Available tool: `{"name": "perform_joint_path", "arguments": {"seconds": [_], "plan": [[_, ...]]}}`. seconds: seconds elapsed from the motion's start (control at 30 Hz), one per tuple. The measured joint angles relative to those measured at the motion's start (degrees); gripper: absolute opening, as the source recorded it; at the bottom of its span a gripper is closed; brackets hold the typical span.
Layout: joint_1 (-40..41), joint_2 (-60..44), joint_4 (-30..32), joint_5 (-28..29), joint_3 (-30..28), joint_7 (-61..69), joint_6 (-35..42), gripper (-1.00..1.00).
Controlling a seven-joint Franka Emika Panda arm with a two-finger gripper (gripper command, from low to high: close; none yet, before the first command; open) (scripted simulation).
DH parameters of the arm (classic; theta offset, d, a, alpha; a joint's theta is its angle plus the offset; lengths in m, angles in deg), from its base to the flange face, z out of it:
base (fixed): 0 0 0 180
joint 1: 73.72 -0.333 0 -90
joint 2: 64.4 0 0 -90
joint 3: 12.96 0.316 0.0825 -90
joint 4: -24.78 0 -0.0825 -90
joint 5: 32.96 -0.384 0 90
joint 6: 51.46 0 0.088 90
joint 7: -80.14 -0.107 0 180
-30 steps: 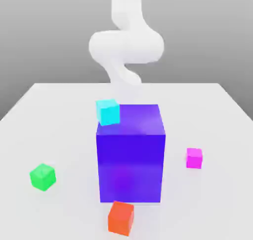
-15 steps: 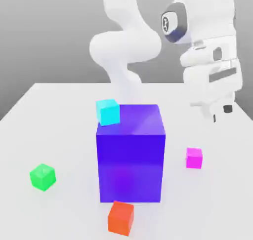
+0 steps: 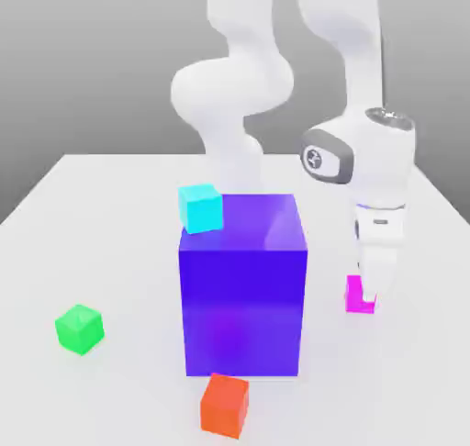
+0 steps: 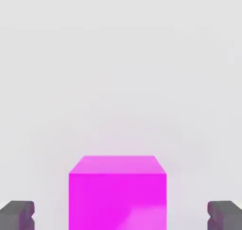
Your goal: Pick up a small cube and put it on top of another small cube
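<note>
- At the right of the exterior view, a little below the middle of the frame, I have the small magenta-pink cube (image 3: 353,294) sitting on the white table (image 3: 110,242), with the arm's hand directly over it and covering part of it.
- In the hand view the same cube (image 4: 117,192) sits in the lower centre of the frame, and I see its top face and one side face.
- The gripper (image 4: 120,216) is spread wide: one dark fingertip (image 4: 17,215) shows at the lower left corner and the other at the lower right corner, each with a clear strip of table between it and the cube, so neither touches it.
- The cube lies between the two fingertips, roughly centred.
- In the exterior view the gripper (image 3: 374,293) points straight down, its white finger standing in front of the cube's right part and reaching down near the table.
- To the left of the magenta-pink cube, in the middle of the exterior frame, stands the big blue-purple cube (image 3: 243,288), apart from the small one.
- A small cyan cube (image 3: 201,206) sits at the big cube's upper left corner; I cannot tell whether it rests on it or lies behind it.
- A small orange-red cube (image 3: 225,405) lies at the bottom centre, just in front of the big cube.
- A small green cube (image 3: 79,328) lies at the lower left, well apart from the rest.
</note>
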Motion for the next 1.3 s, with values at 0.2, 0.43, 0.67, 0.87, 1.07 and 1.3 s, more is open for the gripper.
{"name": "perform_joint_path", "arguments": {"seconds": [0.2,0.43,0.67,0.87,1.07,1.3], "plan": [[-1.3,-1.9,-0.3,-0.1,-1.2,-0.1,-1.5,-1.0],[1.3,6.4,1.1,-2.9,2.1,2.1,5.4,-1.0],[4.6,16.8,-1.4,-5.3,-1.4,1.6,15.1,-1.0],[15.9,18.8,-12.3,-10.8,-14.3,1.4,21.0,-1.0],[26.4,19.9,-17.7,-11.4,-24.5,0.2,25.0,-1.0],[43.5,18.2,-14.5,1.3,-35.4,-4.9,27.9,-1.0]]}}
